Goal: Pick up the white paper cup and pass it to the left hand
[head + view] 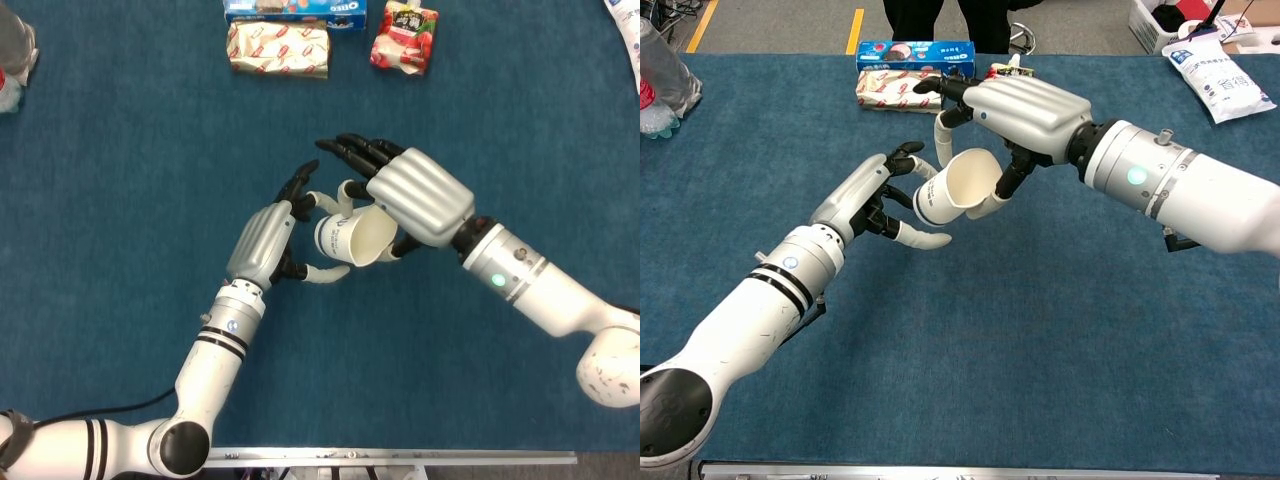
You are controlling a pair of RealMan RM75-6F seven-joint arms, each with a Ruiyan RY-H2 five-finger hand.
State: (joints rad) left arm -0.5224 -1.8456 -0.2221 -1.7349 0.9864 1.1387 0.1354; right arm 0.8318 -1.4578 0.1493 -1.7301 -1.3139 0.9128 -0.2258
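The white paper cup (350,240) (955,190) hangs tilted above the blue cloth, its mouth turned toward my right arm. My right hand (415,195) (1025,110) grips it at the rim, fingers over the top and thumb underneath. My left hand (265,240) (865,195) is at the cup's base, with its fingers (300,185) spread above the base and its thumb (920,238) below. Whether they touch the cup I cannot tell; they are not closed on it.
At the far edge lie a blue cookie box (295,10), a foil snack packet (278,48) and a red packet (404,38). A plastic bottle (660,75) lies far left, a white bag (1220,75) far right. The table's metal edge (400,457) runs along the front.
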